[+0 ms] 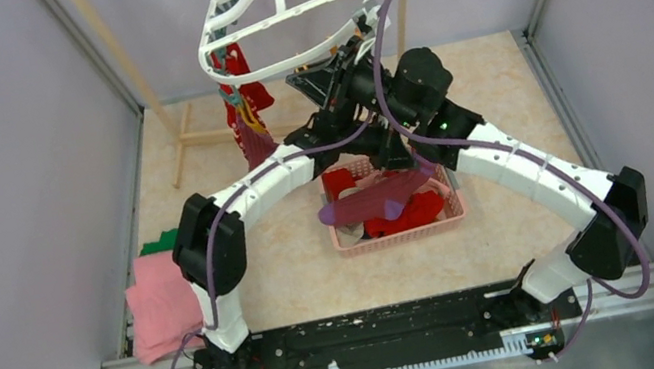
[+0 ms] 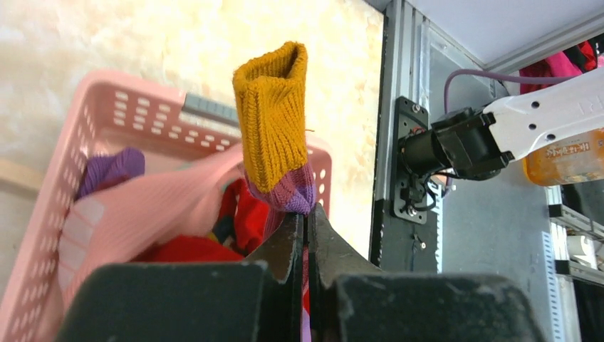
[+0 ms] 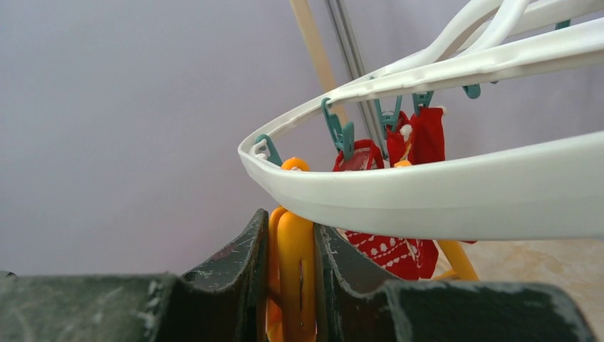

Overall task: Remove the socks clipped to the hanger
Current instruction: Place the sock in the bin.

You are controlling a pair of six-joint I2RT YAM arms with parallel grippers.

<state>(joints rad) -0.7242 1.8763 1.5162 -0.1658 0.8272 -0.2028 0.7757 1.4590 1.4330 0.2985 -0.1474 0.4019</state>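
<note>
Up close, left gripper (image 2: pixel 306 214) clenched on sock (image 2: pixel 273 121): mustard ribbed cuff, purple band, cuff sticking out past fingertips, rest hidden between jaws. Below it, pink basket (image 2: pixel 121 107) holds loose socks (image 2: pixel 189 249), red, pink, purple. Right gripper (image 3: pixel 290 221) pinches orange clip (image 3: pixel 295 263) under white hanger (image 3: pixel 441 192). Beyond, red socks (image 3: pixel 420 135) hang on teal clips (image 3: pixel 340 132), partly blocked by ring.

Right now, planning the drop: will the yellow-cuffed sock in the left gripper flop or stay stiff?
Likely floppy and light: the yellow-cuffed sock is soft ribbed knit, pinched by the left gripper alone. Its rough knit probably resists slipping.
</note>
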